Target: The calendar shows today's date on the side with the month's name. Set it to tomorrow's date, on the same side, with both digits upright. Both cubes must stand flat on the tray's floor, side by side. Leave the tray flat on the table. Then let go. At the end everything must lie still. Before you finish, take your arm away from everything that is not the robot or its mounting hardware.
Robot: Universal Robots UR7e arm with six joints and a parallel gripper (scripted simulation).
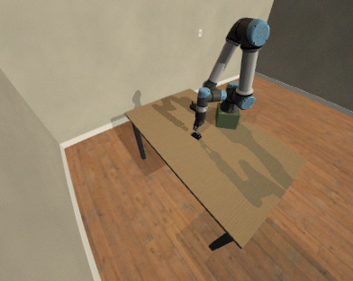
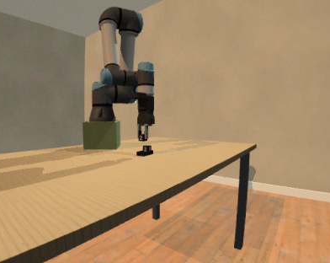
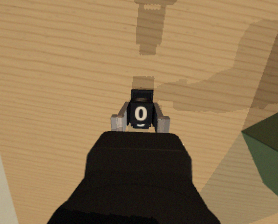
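Above the table (image 2: 209,157), one cube (image 3: 140,114) is held lifted.
It is clamped between the gripper (image 3: 140,122) fingers, its "0" face seen from the wrist; the tray (image 2: 145,153) with the other cube (image 2: 146,148) is left on the table just below.

Even bright light, long arm shadow across the table (image 1: 241,189), soft low-resolution frames, no glare

A bare room, more a test space than a home: plain beige walls (image 1: 102,54) with white skirting, a darker grey wall (image 1: 318,40), and a plank wood floor (image 1: 138,212). The only furniture is a long wooden bench (image 1: 241,180) on dark legs, with a robot arm (image 1: 241,58) on a green block (image 1: 227,118) at its far edge.
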